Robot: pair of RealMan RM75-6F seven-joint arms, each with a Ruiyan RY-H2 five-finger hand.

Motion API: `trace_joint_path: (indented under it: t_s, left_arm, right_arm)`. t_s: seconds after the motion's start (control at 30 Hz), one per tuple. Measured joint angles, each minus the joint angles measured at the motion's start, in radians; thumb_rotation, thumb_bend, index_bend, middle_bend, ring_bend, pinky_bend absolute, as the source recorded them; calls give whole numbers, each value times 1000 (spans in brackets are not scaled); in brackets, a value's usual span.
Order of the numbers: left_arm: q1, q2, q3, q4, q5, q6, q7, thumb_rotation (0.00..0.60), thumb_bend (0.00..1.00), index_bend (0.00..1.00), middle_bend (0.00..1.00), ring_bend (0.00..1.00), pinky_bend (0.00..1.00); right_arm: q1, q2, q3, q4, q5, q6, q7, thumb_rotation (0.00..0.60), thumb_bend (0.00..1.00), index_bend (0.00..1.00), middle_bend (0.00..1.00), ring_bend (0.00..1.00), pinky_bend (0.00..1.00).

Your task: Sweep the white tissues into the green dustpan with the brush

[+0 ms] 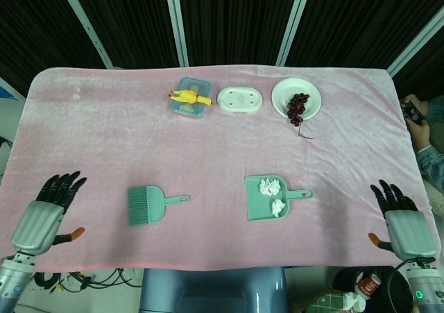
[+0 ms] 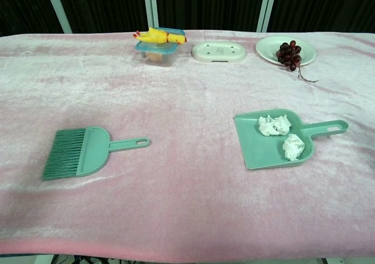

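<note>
Background: dark curtain panels with pale metal posts behind the table [image 1: 104, 132], which is covered in a pink velvety cloth.
Dustpan: green dustpan [image 1: 263, 205] lies flat on the right half of the table, handle toward the right.
Tissues: two crumpled white tissues [image 1: 270, 186] sit inside the dustpan, one near its back wall, the other [image 2: 293, 147] closer to the handle.
Brush: green brush [image 1: 147, 205] lies flat on the left half, bristles to the left, handle toward the dustpan, well apart from it.
Left hand: left hand [image 1: 43, 218] hovers at the near left edge of the table, fingers [image 1: 61, 185] spread apart, holding nothing, well apart from the brush.
Right hand: right hand [image 1: 404, 224] sits at the near right edge, fingers apart and empty; seen only from the head view.
Far edge: blue box with a yellow toy [image 1: 189, 96], a white oval dish [image 1: 240, 99] and a white plate of dark grapes [image 1: 297, 105] stand in a row.
</note>
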State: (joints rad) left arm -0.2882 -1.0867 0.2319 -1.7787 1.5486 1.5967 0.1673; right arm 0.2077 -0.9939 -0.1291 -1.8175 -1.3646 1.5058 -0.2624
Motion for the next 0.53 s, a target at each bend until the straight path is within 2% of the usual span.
trace_joint_path:
  t_s: [0.33,0.53]
  left_arm:
    - [130,-8,-8,159,21,93,-87,600,9,0,0,0,8]
    - [174,-14,-53,178,-3,146,-118,600,9,0,0,0,4]
  right_arm:
    - [-107,-27,-9,166,-107,98,125,600,64,0,0,0,185]
    - [-141,-58,26,211,-134,161,160,600,64,0,0,0,185]
